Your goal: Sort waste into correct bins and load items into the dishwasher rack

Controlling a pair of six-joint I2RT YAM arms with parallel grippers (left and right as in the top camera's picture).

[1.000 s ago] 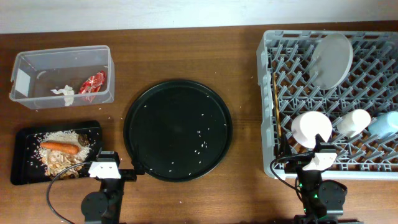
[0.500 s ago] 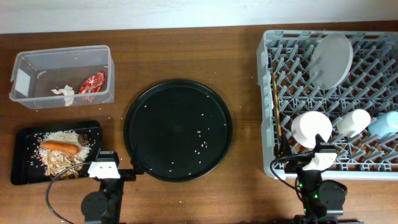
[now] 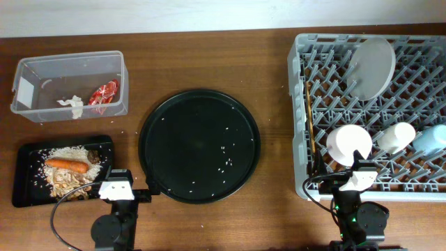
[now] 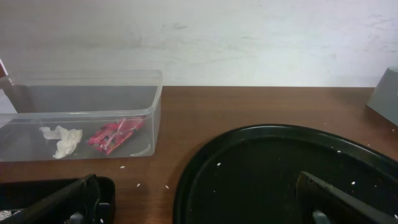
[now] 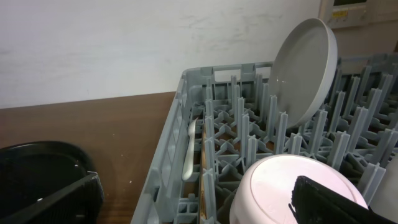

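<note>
The clear tub [image 3: 42,70] at the far left holds a white tissue [image 3: 72,106] and a red-and-white wrapper [image 3: 104,94]; all three also show in the left wrist view, the tub [image 4: 81,99], the tissue [image 4: 61,140] and the wrapper [image 4: 113,132]. The shallow black tray [image 3: 24,195] holds rice scraps [image 3: 70,178] and a carrot [image 3: 66,165]. The grey rack [image 3: 298,104] holds a plate [image 3: 371,66], a bowl [image 3: 348,144], a small white cup [image 3: 396,136], a light blue cup [image 3: 431,139], chopsticks [image 3: 310,118] and a spoon [image 5: 189,149]. My left gripper [image 3: 117,183] and right gripper [image 3: 355,174] are open and empty at the front edge.
A large round black tray [image 3: 198,145] with scattered rice grains lies in the middle of the wooden table, between the bins and the rack. A few grains lie on the wood beside the tub. A pale wall runs along the back.
</note>
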